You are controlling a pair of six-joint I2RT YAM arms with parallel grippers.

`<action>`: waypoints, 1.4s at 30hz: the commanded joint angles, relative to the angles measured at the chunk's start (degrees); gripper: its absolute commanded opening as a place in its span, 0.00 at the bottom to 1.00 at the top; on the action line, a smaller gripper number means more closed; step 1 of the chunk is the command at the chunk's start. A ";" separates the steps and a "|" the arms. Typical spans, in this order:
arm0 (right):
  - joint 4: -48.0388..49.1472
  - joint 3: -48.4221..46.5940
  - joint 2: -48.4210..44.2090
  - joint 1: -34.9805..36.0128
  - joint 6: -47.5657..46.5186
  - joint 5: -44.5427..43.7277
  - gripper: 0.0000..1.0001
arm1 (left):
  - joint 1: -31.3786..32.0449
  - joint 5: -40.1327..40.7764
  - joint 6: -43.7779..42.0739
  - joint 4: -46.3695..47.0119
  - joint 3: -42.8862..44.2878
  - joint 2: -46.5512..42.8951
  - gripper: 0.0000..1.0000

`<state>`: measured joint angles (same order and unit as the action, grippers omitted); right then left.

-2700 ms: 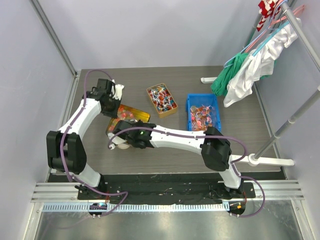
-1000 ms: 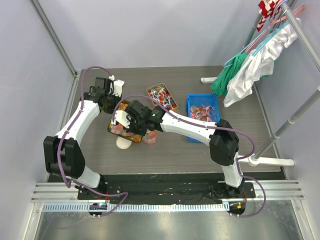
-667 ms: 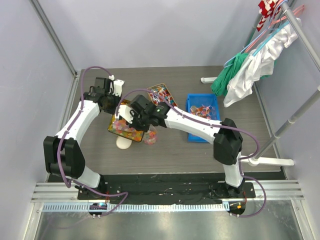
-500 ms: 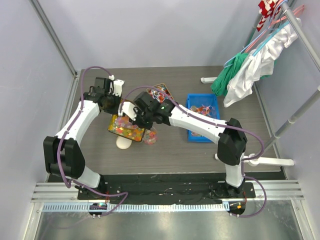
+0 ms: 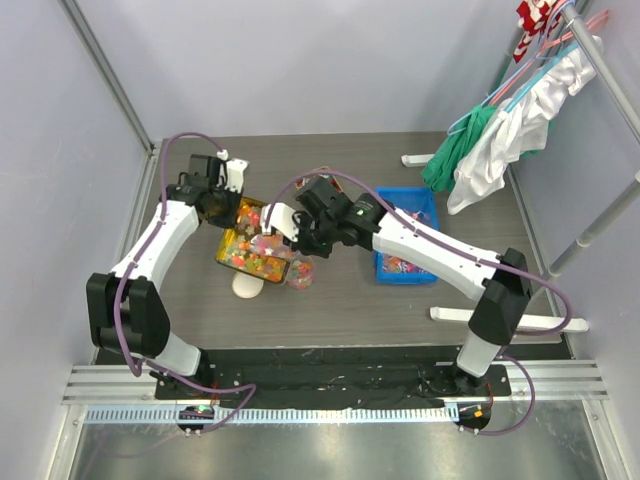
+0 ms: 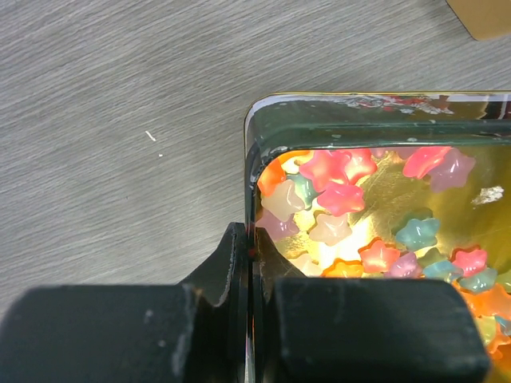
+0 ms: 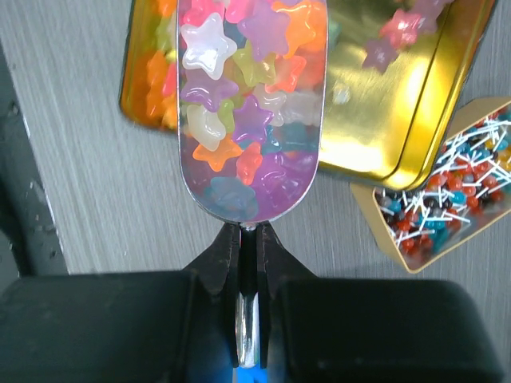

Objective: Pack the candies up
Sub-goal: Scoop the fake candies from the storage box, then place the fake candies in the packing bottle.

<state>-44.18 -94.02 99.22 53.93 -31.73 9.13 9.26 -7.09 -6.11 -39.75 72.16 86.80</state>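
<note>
Grey wood-grain table [image 5: 340, 305] is carrying most things; gold tin [image 5: 232, 258] of star candies [image 6: 343, 195] is hanging tilted from the left tool, left of centre; white round piece [image 5: 247, 287] is lying just in front of it; small clear container [image 5: 301, 272] of sweets is standing beside that; second gold tin [image 7: 375, 209] is lying just beside the first; blue bin [image 5: 428, 197] is sitting further right; white rack foot [image 5: 500, 318] is resting front right.

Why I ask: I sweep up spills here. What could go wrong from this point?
1. The scoop in the right tool is full of star candies; a tilt or jolt could drop some on the table.
2. The left tool pinches the gold tin only at its rim, so the tin may slip or tip.
</note>
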 commanded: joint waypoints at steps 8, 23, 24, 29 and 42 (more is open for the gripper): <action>-5.47 8.31 -11.59 -0.40 -5.80 -2.44 0.01 | -3.19 -1.78 2.15 1.52 3.42 -3.13 0.00; -11.45 10.61 -10.37 -3.74 -10.63 -4.46 0.01 | -11.89 -2.48 -1.27 -0.51 5.01 -3.22 0.00; -11.62 10.44 -9.23 -4.09 -10.81 -5.60 0.01 | -12.15 -2.57 -1.27 -0.33 4.66 -3.39 0.00; -13.47 8.24 -5.71 -4.36 -12.39 -7.98 0.01 | -12.69 -2.66 -0.92 1.60 2.02 -5.41 0.00; -19.45 1.03 1.06 -4.19 -13.36 -13.96 0.01 | -12.77 -3.28 0.92 5.91 -4.04 -7.79 0.00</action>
<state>-61.36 -88.62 99.83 49.60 -43.92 -2.13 -3.49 -8.16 -6.68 -38.50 67.96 82.11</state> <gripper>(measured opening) 0.105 0.034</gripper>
